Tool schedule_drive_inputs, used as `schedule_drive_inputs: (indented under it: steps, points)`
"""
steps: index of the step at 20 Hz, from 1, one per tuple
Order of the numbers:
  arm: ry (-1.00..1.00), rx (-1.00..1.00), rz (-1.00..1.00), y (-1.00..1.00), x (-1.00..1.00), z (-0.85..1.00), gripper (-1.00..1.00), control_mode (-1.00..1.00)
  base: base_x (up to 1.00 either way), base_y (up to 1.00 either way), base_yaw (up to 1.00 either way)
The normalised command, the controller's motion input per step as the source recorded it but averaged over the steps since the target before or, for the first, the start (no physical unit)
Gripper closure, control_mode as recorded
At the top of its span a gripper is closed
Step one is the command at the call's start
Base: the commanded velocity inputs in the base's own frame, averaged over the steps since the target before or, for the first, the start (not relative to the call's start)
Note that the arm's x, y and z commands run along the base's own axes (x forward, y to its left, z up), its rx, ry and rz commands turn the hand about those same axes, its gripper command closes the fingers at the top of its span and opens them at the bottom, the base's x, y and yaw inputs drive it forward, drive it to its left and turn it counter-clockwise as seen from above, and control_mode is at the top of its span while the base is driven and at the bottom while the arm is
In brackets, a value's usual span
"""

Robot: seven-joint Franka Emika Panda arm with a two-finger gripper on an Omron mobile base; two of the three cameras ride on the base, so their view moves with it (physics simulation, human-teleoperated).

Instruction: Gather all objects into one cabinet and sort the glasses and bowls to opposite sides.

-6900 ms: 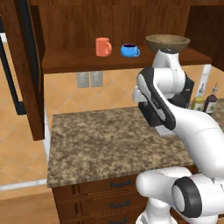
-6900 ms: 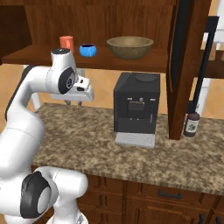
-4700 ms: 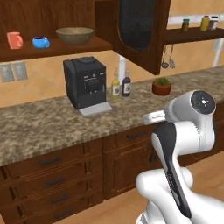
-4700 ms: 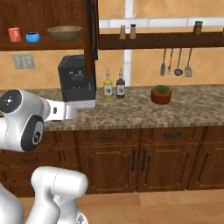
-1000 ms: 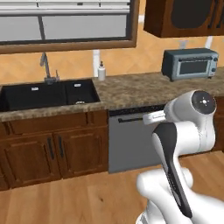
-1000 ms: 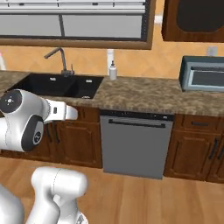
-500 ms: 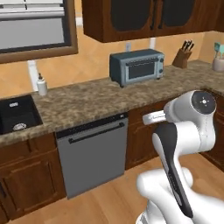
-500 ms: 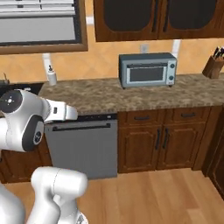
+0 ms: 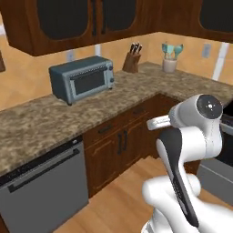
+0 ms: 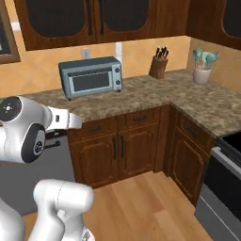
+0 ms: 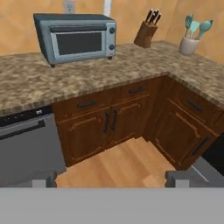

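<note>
gripper (image 11: pixel 109 178): spread wide, nothing between the tips
cabinet (image 10: pixel 101 19): doors closed, upright above the toaster oven (image 10: pixel 90 76)

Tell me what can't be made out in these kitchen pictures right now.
- Dark mesh-panelled wall cabinets: contents hidden behind the doors, tops cut by the right base view's edge.
- Grey toaster oven: its inside is too dark behind the glass in the hand view.
- Teal utensils in the pale crock: too small to identify in the left base view.
- Grey dishwasher: cut off by the hand view's left edge.

no text, labels or numbers can be read anywhere
</note>
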Motion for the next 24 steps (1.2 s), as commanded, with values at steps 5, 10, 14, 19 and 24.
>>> schedule_drive_inputs:
  steps: [5, 10, 14, 19, 24]
  points:
    - [0.00, 0.00, 0.00, 0.00, 0.00, 0.00, -1.00, 1.00, 0.35, -0.62, -0.64]
    - [0.00, 0.00, 0.00, 0.00, 0.00, 0.00, -1.00, 1.00, 0.07, -0.51, -0.65]
    - [0.00, 0.00, 0.00, 0.00, 0.00, 0.00, -1.00, 1.00, 0.00, -0.21, -0.48]
    - [0.00, 0.00, 0.00, 0.00, 0.00, 0.00, -1.00, 1.00, 0.00, -0.10, -0.38]
    - [0.00, 0.00, 0.00, 0.00, 0.00, 0.00, -1.00, 1.00, -0.07, -0.46, -0.52]
